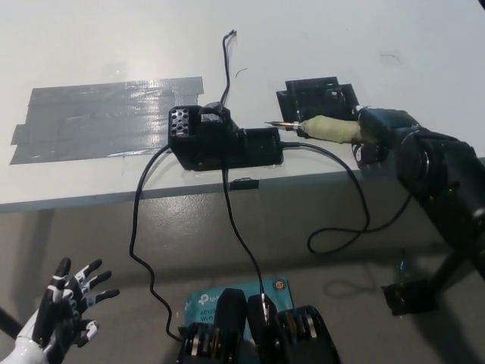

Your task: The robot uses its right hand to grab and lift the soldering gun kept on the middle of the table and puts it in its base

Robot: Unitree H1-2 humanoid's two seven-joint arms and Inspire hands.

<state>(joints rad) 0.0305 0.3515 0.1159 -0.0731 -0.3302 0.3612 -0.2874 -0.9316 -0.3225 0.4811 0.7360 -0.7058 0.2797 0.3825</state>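
The soldering gun (pixel 322 129) has a pale tan handle and a thin metal tip that points left toward the black base (pixel 223 140). My black right hand (pixel 383 133) is shut on the back of the handle and holds it just above the table's front edge. The tip ends just behind the base block, close to its right end. The gun's black cord (pixel 345 201) loops down off the table. My white left hand (pixel 64 315) rests at the lower left below the table, open with fingers spread.
A black bracket (pixel 317 95) lies on the white table (pixel 341 38) behind the gun. Grey tape (pixel 106 117) covers the table's left part. Black cables (pixel 140 227) hang from the base over the table edge. A teal box (pixel 231 292) sits below.
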